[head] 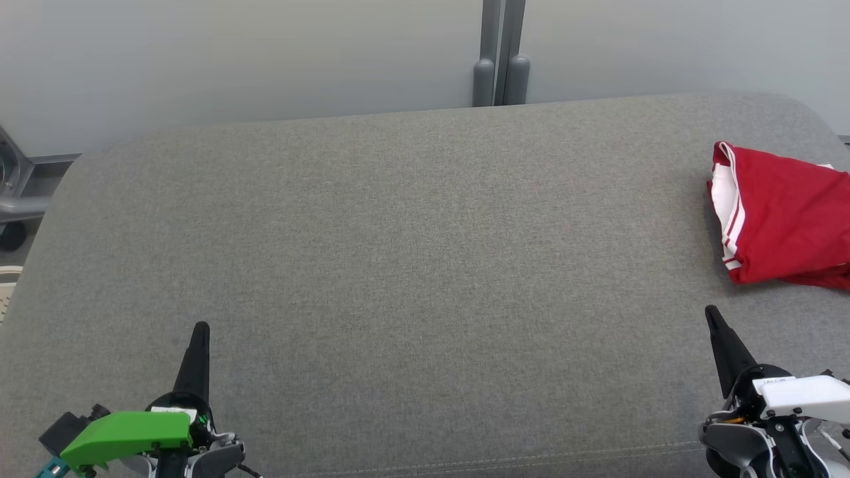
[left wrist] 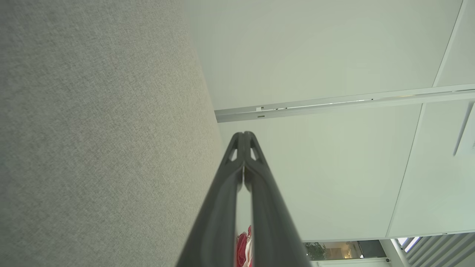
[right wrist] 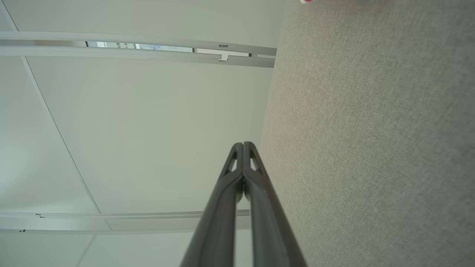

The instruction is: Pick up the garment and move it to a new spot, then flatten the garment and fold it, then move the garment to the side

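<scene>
Since the red garment with white side stripes [head: 783,219] lies bunched at the right edge of the head view on the grey fabric-covered worktop [head: 425,232], I judge it light, soft and limp; pinch a raised fold by the striped edge. Left gripper [head: 200,328] and right gripper [head: 712,313]: fingers pressed together, holding nothing. Nothing lies between the right gripper and the garment.

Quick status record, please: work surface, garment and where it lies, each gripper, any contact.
surface: grey upholstered surface
garment: red garment with white stripes, loosely folded
garment position: far right of the surface, cut off by the head view's right edge
left gripper: left gripper shut, holding nothing, near lower left
right gripper: right gripper shut, holding nothing, nearer the robot than the garment
contact: neither gripper touches the garment
task stage: garment lies to the side; whether it has been properly folded I cannot tell
</scene>
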### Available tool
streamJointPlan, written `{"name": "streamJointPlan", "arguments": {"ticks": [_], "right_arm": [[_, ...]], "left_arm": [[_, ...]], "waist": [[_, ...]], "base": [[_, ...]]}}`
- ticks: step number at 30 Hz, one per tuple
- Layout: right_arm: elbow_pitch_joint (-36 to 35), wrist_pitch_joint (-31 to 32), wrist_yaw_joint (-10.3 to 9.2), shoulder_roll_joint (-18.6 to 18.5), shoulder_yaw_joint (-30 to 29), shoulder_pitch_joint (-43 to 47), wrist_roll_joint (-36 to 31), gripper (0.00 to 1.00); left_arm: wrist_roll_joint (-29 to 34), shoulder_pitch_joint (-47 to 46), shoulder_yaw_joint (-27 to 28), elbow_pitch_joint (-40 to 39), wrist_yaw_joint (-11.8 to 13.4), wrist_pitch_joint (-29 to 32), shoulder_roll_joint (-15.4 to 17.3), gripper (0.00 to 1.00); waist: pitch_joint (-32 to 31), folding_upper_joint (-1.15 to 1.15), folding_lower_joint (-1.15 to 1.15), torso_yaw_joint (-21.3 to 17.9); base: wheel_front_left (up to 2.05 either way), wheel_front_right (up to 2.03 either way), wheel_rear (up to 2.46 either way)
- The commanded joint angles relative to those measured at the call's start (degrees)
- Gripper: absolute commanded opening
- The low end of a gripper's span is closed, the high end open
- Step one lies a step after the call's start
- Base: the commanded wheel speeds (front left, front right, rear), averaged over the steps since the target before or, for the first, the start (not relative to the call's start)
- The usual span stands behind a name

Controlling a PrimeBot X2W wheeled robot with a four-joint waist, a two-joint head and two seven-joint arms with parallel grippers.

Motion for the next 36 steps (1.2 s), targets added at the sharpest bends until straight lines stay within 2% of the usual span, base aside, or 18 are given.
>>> {"name": "streamJointPlan", "arguments": {"ticks": [1,14,36], "right_arm": [[-0.4,0.5,0.02,-0.1,-0.3,-0.7,1.4,0.00],[-0.5,1.7,0.02,0.0,-1.4,-0.6,6.1,0.00],[-0.4,2.0,0.02,0.2,-1.6,-0.7,5.4,0.00]], "left_arm": [[-0.9,-1.2,0.5,0.0,-0.6,0.3,-0.3,0.00],[-5.0,-1.6,1.5,0.2,-1.6,1.5,-0.9,0.00],[-4.7,-1.5,1.6,0.2,-1.5,1.6,-0.9,0.00]], "waist": [[0.0,0.00,0.00,0.0],[0.2,0.00,0.00,-0.1],[0.2,0.00,0.00,-0.1]], "base": [[0.00,0.00,0.00],[0.00,0.00,0.00],[0.00,0.00,0.00]]}}
